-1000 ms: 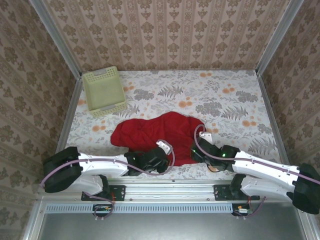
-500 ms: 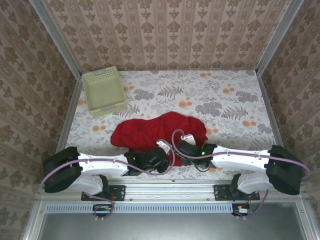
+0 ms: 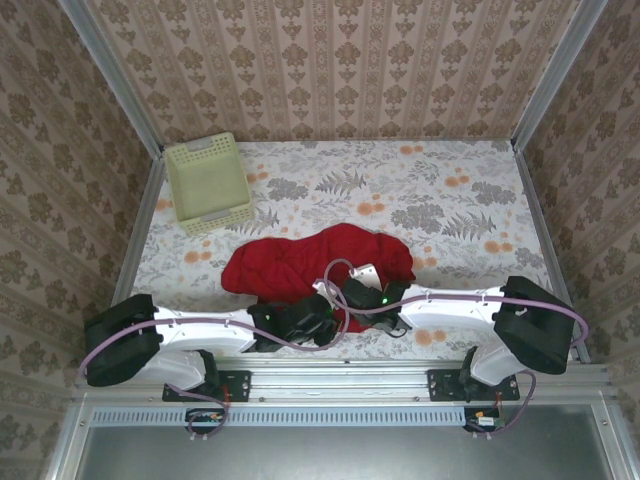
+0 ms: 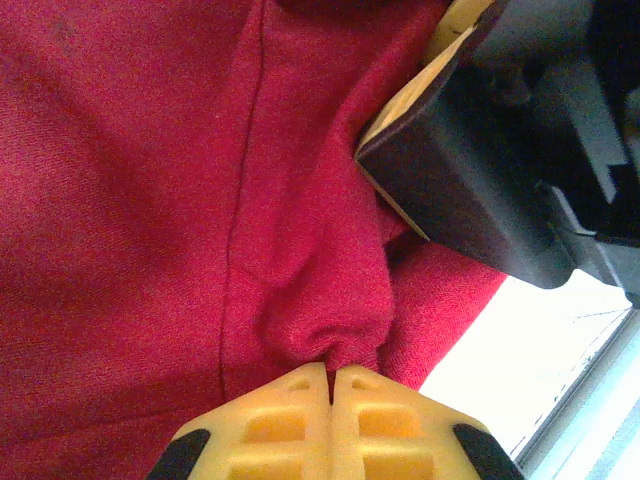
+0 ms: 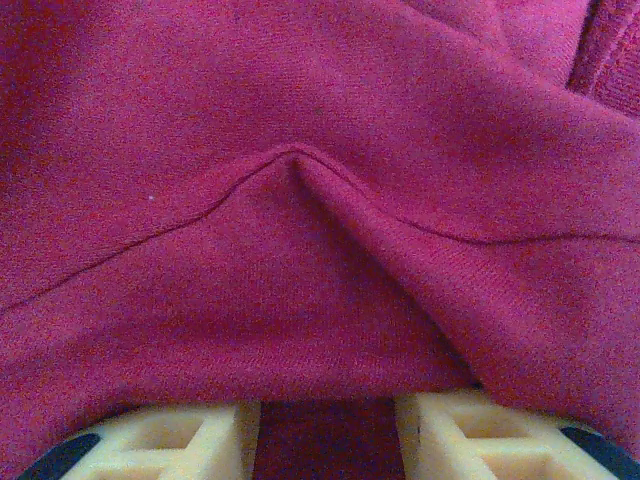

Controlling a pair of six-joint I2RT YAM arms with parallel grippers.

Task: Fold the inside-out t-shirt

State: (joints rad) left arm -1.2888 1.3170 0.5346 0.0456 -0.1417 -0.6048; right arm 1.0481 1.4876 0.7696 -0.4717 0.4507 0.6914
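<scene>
**A:** Where is the inside-out t-shirt?

**B:** It lies crumpled on the table, straight ahead of both grippers. From above, the arms' heads cover its near edge, so that hem is hidden.

**A:** And the left gripper?

**B:** Its fingers are pressed together, with a gathered pleat of red cloth pinched at the tips. A seam runs away from it across the fabric. Up and to its right is a dark block with a tan face, cut off by the frame. I can't tell what it belongs to.

**A:** The right gripper?

**B:** Its jaws stand partway apart, with shadowed red cloth in the gap. The shirt's edge drapes over the fingertips and covers them. I can't tell whether they press on any of it. Just ahead of it a ridge of fabric peaks.

**A:** Can you tell them apart from above?

**B:** Barely. They sit side by side against the shirt.
</scene>
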